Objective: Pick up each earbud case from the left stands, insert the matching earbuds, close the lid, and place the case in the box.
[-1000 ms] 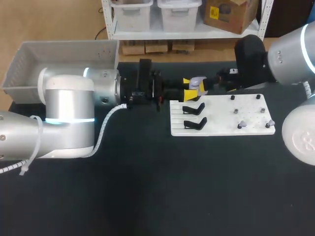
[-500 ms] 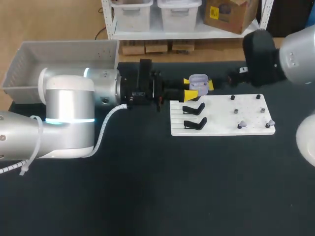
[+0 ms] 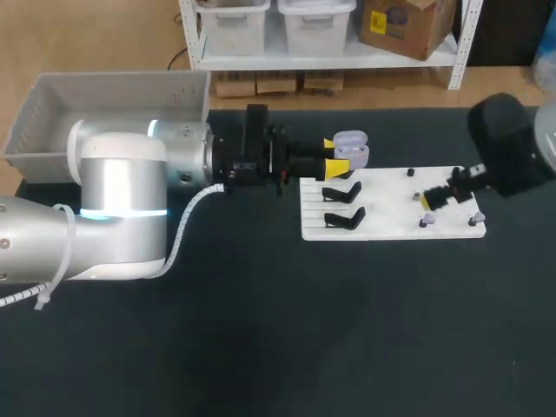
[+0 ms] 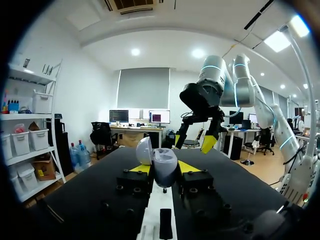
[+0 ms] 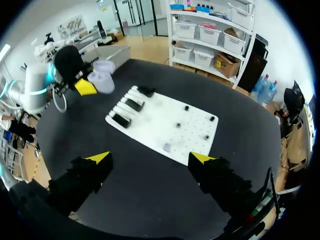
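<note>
Left hand [image 3: 334, 155]: clamped on the lavender earbud case [image 3: 351, 148], lid up, held above the surface just beside a corner of the white board [image 3: 391, 228]. Right hand [image 3: 433, 199]: fingers spread, holding nothing, poised over the board near two small pale earbuds [image 3: 426, 221] on pegs. Pickup apparently done. Left to do: seating the earbuds, shutting the lid, dropping the case into the grey box [image 3: 52, 113]. Three black stands [image 3: 341, 191] bare.

1. The right arm [image 3: 508, 156] has drawn back from the earbud case [image 3: 351, 148] toward the right side of the table [image 3: 261, 330].
2. The right gripper [image 3: 437, 196], earlier just beside the case, now hangs over the right part of the white board [image 3: 382, 221], well apart from it.
</note>
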Robot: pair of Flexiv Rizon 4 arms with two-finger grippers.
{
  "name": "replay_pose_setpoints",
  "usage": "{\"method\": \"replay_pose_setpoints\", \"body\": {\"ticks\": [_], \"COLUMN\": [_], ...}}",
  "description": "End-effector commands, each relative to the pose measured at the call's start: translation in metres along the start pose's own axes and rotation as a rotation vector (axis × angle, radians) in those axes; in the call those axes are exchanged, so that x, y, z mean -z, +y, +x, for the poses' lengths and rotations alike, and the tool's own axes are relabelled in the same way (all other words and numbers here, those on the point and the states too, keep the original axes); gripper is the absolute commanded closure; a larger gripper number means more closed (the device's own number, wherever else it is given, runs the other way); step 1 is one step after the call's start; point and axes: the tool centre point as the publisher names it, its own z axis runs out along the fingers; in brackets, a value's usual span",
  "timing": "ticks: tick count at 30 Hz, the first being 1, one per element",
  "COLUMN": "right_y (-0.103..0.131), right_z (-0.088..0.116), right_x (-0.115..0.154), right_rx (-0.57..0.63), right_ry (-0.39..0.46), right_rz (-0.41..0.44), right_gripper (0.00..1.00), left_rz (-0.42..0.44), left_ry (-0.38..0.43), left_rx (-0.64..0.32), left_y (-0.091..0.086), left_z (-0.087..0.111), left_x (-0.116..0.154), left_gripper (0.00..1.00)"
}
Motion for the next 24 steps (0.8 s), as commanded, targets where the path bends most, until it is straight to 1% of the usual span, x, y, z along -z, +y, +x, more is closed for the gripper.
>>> {"method": "replay_pose_setpoints", "body": {"ticks": [1,3,8,10,13,17,22,24], "right_y": [-0.008,-0.014,-0.026,-0.028,-0.038,-0.048,-0.056,-0.056], "right_z": [0.007,0.011,0.018,0.019,0.023,0.026,0.029,0.029], "right_x": [0.010,0.003,-0.011,-0.016,-0.025,-0.033,-0.040,-0.040], "right_rx": [0.011,0.046,0.051,0.059,0.048,0.028,-0.017,-0.034], "right_ry": [0.051,0.104,0.164,0.195,0.231,0.244,0.288,0.283], "right_rz": [0.307,0.345,0.348,0.354,0.330,0.304,0.291,0.277], "right_gripper": [0.00,0.00,0.00,0.00,0.00,0.00,0.00,0.00], "left_rz": [0.000,0.000,0.000,0.000,0.000,0.000,0.000,0.000], "left_ry": [0.001,0.001,0.001,0.001,0.001,0.001,0.001,0.001], "left_rx": [0.000,0.000,0.000,0.000,0.000,0.000,0.000,0.000], "left_y": [0.000,0.000,0.000,0.000,0.000,0.000,0.000,0.000], "left_z": [0.000,0.000,0.000,0.000,0.000,0.000,0.000,0.000], "left_x": [0.000,0.000,0.000,0.000,0.000,0.000,0.000,0.000], "left_gripper": [1.00,1.00,1.00,1.00,1.00,1.00,1.00,1.00]}}
